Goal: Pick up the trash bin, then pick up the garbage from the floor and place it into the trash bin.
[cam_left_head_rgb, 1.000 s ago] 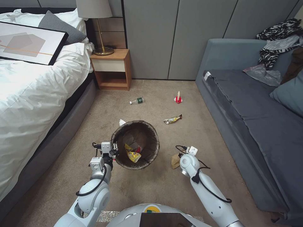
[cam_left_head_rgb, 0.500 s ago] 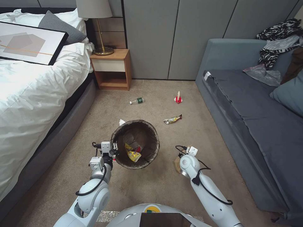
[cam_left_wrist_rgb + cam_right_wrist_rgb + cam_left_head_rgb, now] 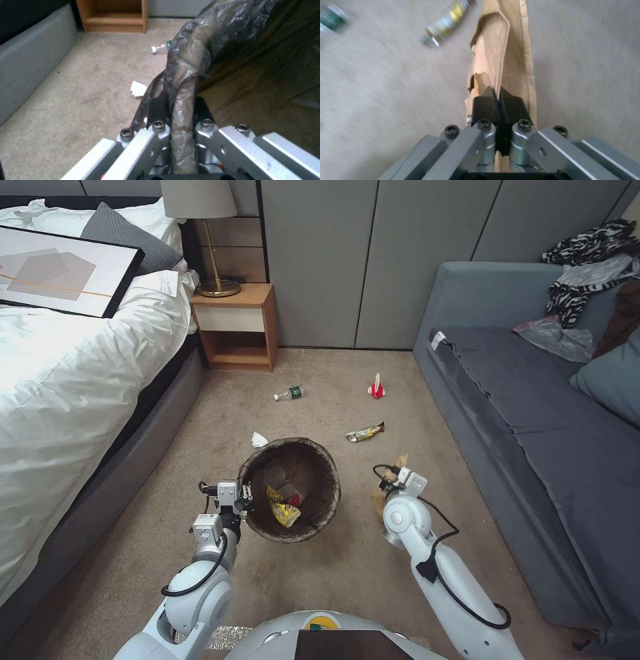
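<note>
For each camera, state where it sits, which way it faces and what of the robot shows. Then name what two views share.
Head view: looks forward and down at the floor; both arms show.
Left wrist view: looks along the left pincer, clamped on the trash bin rim.
Right wrist view: looks along the right pincer, shut on the brown paper bag.
Shared: head and left wrist views both show the tissue.

Even, soft indoor light fills the head view, glaring on the white bedding (image 3: pixel 60 373) at left, while the right wrist view's floor (image 3: pixel 386 82) streaks with motion blur and both wrist views look soft.
</note>
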Robot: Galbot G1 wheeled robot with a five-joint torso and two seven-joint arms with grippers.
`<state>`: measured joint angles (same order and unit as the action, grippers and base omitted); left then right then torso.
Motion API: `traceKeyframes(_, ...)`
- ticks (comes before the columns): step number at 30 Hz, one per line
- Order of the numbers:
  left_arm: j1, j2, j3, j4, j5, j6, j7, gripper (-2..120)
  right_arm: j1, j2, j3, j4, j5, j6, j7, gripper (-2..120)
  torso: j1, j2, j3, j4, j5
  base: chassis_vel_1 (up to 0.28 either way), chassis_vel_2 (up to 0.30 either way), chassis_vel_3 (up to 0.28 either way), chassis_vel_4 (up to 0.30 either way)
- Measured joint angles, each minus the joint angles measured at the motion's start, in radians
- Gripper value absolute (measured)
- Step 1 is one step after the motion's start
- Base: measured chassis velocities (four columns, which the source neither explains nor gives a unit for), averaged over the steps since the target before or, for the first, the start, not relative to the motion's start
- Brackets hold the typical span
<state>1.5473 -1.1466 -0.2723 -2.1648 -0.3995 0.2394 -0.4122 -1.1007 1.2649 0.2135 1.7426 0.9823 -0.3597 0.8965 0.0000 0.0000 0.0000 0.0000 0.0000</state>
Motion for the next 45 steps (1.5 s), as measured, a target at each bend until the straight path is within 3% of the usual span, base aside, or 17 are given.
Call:
traceKeyframes(8,-0.005,0.014,0.017,0.011,0.002,0.003,0.004,2,-0.008,-0.037,0.007,0.215,-0.127,0.045,-0.021,0,0.000,0.000,0.000,-0.0001,0.0005,0.000,0.000,0.000,0.000)
traceKeyframes(21,-0.016,0.023,0.051,0.027,0.002,0.016,0.009,2,-0.018,-0.114,0.011,0.419,-0.280,0.100,-0.134,0,0.000,0.000,0.000,0.0000,0.0001,0.000,0.000,0.000,0.000)
traceKeyframes(33,-0.035,0.028,0.077,0.045,0.007,0.020,0.014,2,-0.012,-0.230,-0.002,0.514,-0.307,0.208,-0.351,0,0.000,0.000,0.000,0.0000,0.0001,0.000,0.000,0.000,0.000)
traceKeyframes(36,-0.039,0.025,0.086,0.049,0.012,0.021,0.016,2,-0.007,-0.264,-0.034,0.522,-0.316,0.273,-0.459,0,0.000,0.000,0.000,0.0000,0.0001,0.000,0.000,0.000,0.000)
traceKeyframes(45,-0.044,0.025,0.089,0.051,0.014,0.021,0.017,2,-0.003,-0.320,-0.108,0.528,-0.333,0.384,-0.658,0,0.000,0.000,0.000,0.0000,0.0001,0.000,0.000,0.000,0.000)
